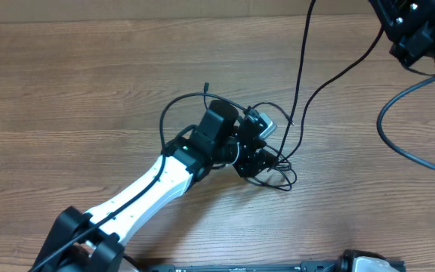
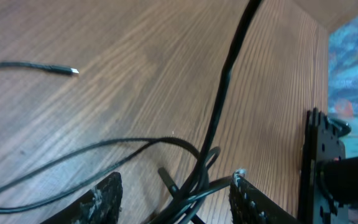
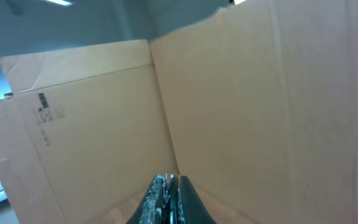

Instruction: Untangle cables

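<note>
The cables (image 1: 281, 163) are thin black cords in a loose tangle at the table's middle. One strand (image 1: 302, 60) runs up to the far edge, and one loop (image 1: 174, 107) arcs left, ending in a small plug (image 1: 205, 85). My left gripper (image 1: 259, 155) sits over the tangle. In the left wrist view its jaws stand apart around several crossing cords (image 2: 199, 180), the left gripper (image 2: 176, 182) open, and a silvery plug end (image 2: 73, 71) lies further off. My right gripper (image 3: 168, 182) is shut on a black cord, and faces cardboard.
The right arm (image 1: 421, 30) hangs at the top right corner, with thick black robot cables (image 1: 399, 143) looping below it. A cardboard wall (image 3: 229, 93) stands behind the table. A black stand (image 2: 328, 162) shows at the right of the left wrist view.
</note>
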